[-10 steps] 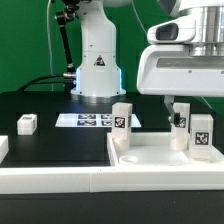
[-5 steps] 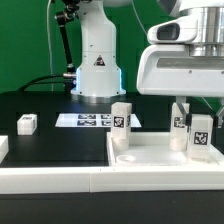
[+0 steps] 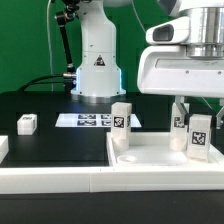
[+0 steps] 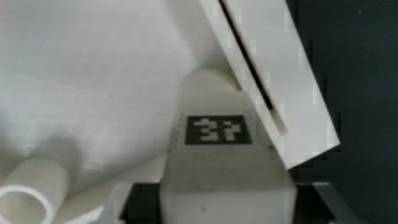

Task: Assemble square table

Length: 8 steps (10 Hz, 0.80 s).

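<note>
Exterior and wrist views of the square table in assembly. The end effector (image 3: 198,118) hung over the exterior view's right side of the white tabletop (image 3: 150,150), its fingers closed narrowly on an upright tagged leg (image 3: 200,137). In the wrist view the same leg (image 4: 222,135) stood between the two fingers (image 4: 143,205) of the end effector (image 4: 222,208), its black-white tag facing the camera. The raised rim (image 4: 267,70) of the tabletop (image 4: 89,80) ran just beside the leg, and a round socket (image 4: 36,185) showed close by. Whether the held leg's foot touched the tabletop could not be told.

Two further legs stood upright on the tabletop. One leg (image 3: 122,126) was at the corner toward the exterior view's left. The other (image 3: 179,127) stood just behind the held leg.

A fourth, loose leg (image 3: 27,123) lay on the black worktop (image 3: 50,140), well apart from the tabletop. The marker board (image 3: 90,120) lay flat before the arm's base (image 3: 98,65). A long white border rail (image 3: 60,180) ran along the near edge.
</note>
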Motion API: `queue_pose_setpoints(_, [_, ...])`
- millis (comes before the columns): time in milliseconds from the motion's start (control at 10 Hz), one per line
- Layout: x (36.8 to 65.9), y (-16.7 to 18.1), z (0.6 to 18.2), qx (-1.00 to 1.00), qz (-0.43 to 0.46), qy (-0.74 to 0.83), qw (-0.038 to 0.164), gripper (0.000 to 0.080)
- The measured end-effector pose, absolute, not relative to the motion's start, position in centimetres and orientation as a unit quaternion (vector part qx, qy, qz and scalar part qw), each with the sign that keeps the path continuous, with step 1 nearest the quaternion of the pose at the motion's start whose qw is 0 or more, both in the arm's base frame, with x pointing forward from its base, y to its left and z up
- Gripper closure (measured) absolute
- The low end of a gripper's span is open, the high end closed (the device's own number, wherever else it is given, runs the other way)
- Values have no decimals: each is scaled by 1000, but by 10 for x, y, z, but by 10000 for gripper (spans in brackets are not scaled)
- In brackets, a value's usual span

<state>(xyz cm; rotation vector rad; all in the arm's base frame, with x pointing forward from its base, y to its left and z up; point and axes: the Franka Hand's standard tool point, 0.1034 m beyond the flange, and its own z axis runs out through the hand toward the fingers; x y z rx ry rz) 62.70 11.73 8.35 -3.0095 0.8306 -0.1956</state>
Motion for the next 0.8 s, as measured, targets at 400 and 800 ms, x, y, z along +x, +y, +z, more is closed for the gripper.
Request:
queue_pose_setpoints(400, [626, 119, 82, -878, -65, 474, 21, 509])
queue_pose_setpoints(800, [625, 118, 82, -781, -53, 622, 30, 509])
